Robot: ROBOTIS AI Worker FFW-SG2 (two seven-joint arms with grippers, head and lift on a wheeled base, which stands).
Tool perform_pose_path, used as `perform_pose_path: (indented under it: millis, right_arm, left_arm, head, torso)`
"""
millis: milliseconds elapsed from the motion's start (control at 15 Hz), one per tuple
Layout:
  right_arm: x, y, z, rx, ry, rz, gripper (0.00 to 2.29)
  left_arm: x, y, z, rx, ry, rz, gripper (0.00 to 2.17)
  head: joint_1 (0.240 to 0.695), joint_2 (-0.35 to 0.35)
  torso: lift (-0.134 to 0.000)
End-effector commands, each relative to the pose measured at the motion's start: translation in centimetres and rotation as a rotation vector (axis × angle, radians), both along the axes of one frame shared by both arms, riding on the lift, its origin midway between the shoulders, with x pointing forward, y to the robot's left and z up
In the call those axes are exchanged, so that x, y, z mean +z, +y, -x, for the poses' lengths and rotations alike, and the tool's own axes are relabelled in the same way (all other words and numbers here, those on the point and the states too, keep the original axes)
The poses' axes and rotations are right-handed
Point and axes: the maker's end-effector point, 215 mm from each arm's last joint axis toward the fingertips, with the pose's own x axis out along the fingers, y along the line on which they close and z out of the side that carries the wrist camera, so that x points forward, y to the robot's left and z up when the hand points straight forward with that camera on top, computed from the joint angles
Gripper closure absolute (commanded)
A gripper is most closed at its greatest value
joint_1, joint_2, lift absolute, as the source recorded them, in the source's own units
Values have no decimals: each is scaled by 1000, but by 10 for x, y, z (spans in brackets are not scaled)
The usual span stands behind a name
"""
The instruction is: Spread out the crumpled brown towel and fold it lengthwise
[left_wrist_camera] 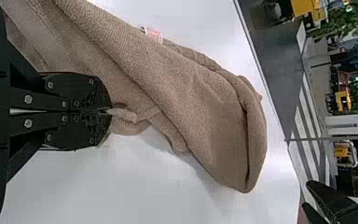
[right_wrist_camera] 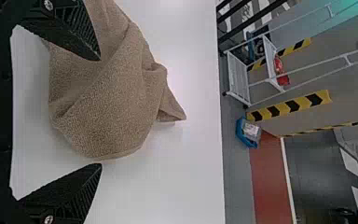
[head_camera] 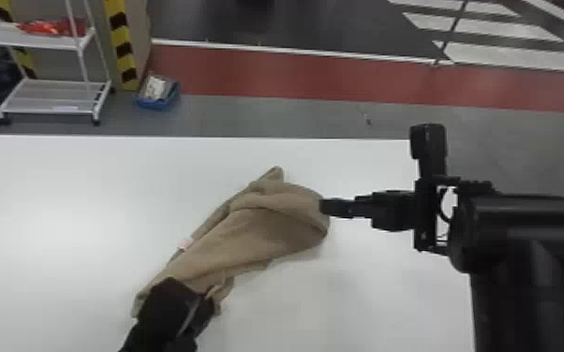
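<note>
The brown towel (head_camera: 267, 229) lies bunched diagonally across the white table, with a small pale tag on its far-left edge. At its near end is my left gripper (head_camera: 192, 304); in the left wrist view that gripper (left_wrist_camera: 107, 112) is shut on a bit of the towel (left_wrist_camera: 182, 93). My right gripper (head_camera: 324, 207) is at the towel's right end, by its rounded edge. In the right wrist view the right gripper (right_wrist_camera: 100, 112) stands open, its fingers wide apart, with the towel (right_wrist_camera: 116, 102) between and beyond them.
The white table (head_camera: 61, 196) extends around the towel, its far edge running behind it. Beyond on the floor stand a white wire cart (head_camera: 47, 42) and a blue bin (head_camera: 157, 93) at the far left.
</note>
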Motion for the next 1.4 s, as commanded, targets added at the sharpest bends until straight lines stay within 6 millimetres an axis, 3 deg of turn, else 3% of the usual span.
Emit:
perform_pose_path:
  millis: [0, 133, 333, 600, 933, 1333]
  right_arm:
    - [0, -3, 0, -7, 1, -1, 66]
    - [0, -3, 0, -7, 1, -1, 66]
    - [-1, -4, 0, -9, 2, -2, 66]
    - [-1, -4, 1, -8, 5, -3, 66]
    - [-5, -6, 4, -17, 25, -12, 66]
    - [-7, -8, 7, -24, 39, -16, 66]
  left_arm:
    - [10, -2, 2, -4, -9, 19, 1187]
    - [19, -1, 4, -1, -16, 45, 1183]
    - [16, -7, 9, -18, 11, 59, 586]
    - [2, -9, 9, -16, 42, 54, 593]
    - [1, -23, 9, -32, 39, 53, 593]
    - [-2, -24, -2, -17, 30, 37, 599]
  head:
    - [695, -168]
    - [695, -173]
    - [695, -178]
    - [695, -185]
    - [695, -195]
    - [695, -209]
  torso:
    - [-124]
    - [-124]
    - [-124]
    - [-124]
    - [-124]
    - [-124]
